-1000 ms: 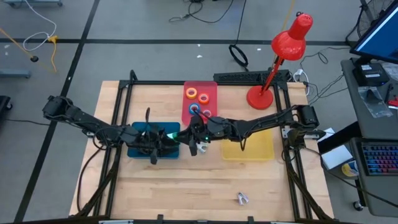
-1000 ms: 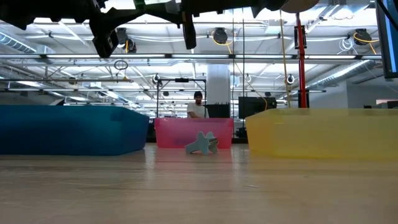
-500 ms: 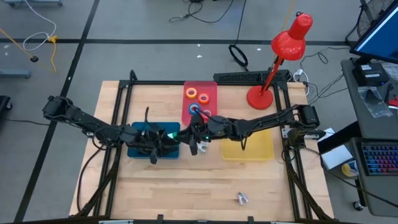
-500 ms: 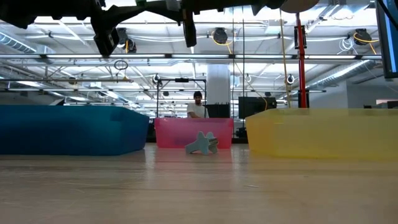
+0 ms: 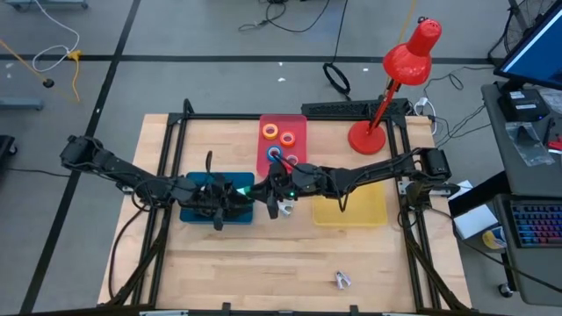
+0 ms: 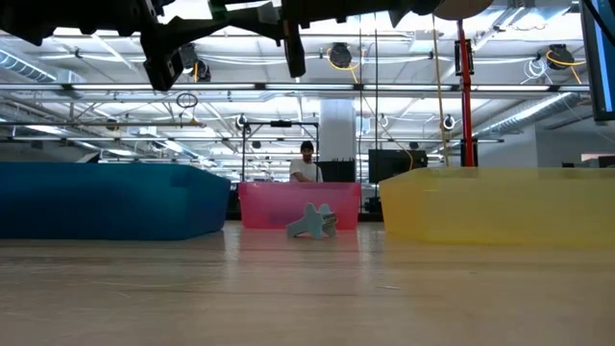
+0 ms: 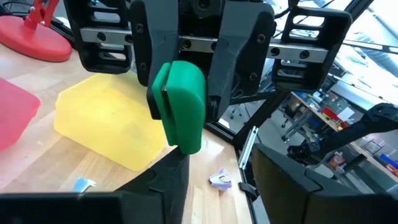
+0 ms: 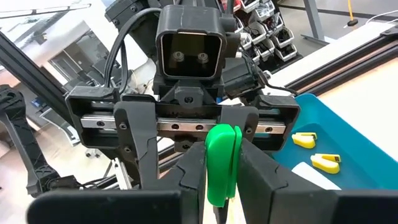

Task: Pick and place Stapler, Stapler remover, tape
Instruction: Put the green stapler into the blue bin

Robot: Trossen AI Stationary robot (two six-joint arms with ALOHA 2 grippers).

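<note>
The green stapler (image 5: 242, 187) hangs in the air over the blue tray's (image 5: 195, 211) right edge, between the two grippers, which face each other. My right gripper (image 8: 221, 169) is shut on it. My left gripper (image 7: 217, 182) is open, its fingers standing wide on either side of the stapler (image 7: 179, 106). The tape rolls, orange (image 5: 270, 132), yellow (image 5: 286, 137), blue (image 5: 276, 154) and red (image 5: 291, 161), lie in the red tray (image 5: 299, 123). A pale stapler remover (image 5: 285, 209) lies on the table beside the grippers, and another (image 5: 341, 280) lies near the table's near edge. My right gripper pinches the green stapler between its two fingers (image 7: 148, 56), one on each broad side (image 8: 219, 149). The fingers come level from the table's right. The stapler is lifted clear of tray and table, and its lower end (image 7: 189, 144) hangs below the fingers.
The yellow tray (image 5: 351, 211) sits under my right arm. Yellow staplers and a white item lie in the blue tray. A red desk lamp (image 5: 395, 83) stands at the far right corner. The near half of the table holds only the one remover.
</note>
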